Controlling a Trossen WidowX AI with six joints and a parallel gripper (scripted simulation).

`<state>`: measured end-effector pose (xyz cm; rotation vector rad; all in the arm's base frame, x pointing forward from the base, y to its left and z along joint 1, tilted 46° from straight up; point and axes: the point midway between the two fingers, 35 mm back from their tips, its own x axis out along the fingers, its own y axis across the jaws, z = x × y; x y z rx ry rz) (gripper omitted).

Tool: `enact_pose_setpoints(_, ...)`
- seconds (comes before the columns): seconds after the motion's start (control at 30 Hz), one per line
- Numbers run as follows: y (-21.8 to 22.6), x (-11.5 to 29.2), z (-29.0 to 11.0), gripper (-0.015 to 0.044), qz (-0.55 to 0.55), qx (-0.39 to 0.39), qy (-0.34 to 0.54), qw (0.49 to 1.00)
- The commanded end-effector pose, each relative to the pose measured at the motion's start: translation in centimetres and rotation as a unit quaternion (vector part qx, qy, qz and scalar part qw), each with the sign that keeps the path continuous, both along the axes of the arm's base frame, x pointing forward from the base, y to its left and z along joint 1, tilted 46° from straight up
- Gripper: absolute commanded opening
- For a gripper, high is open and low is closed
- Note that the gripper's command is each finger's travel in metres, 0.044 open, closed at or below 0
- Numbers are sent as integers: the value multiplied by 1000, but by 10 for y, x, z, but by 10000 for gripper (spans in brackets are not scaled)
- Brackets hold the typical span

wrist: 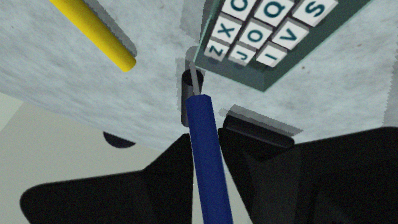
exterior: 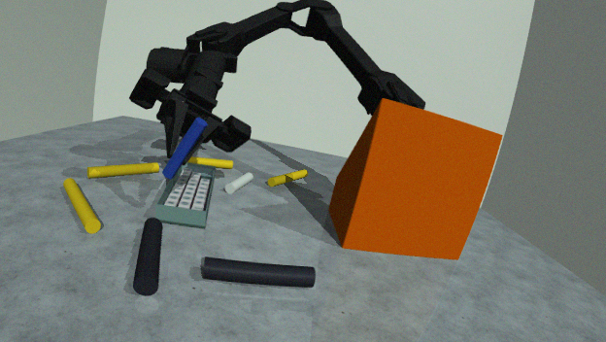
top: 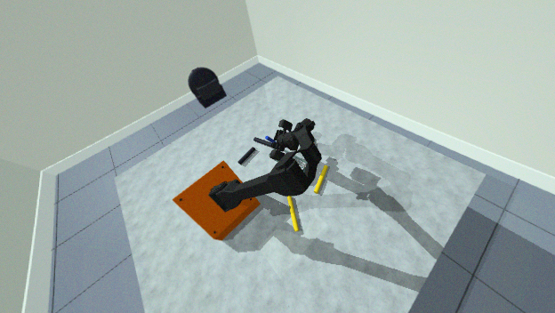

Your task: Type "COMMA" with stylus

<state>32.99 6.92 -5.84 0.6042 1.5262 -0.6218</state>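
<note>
1. Gripper (exterior: 186,133) clamped on the blue stylus (exterior: 185,147), jaws nearly shut around its shaft.
2. Stylus tilted, raised off the desk (exterior: 340,301), grey tip (wrist: 194,80) aimed just beside the keyboard (exterior: 185,214) corner near the Z key (wrist: 215,49).
3. Keyboard flat among yellow cylinders (exterior: 82,205) and black cylinders (exterior: 257,272).
4. Arm mounted on an orange block (exterior: 418,185).

Arm (exterior: 340,44) arched high, wrist tilted down, jaws clamped on stylus (exterior: 185,147)
</note>
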Motion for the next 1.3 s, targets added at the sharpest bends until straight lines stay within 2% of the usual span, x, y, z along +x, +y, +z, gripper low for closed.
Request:
enact_pose_setpoints(0.0,-2,7,13,0,-70,22,20,997)
enact_pose_setpoints(0.37,-11,19,54,0,-245,69,78,964)
enact_pose_setpoints(0.57,-12,20,53,0,-248,70,79,963)
enact_pose_setpoints(0.83,-37,22,30,0,-248,69,79,963)
enact_pose_setpoints(1.27,-37,22,30,0,-248,69,79,963)
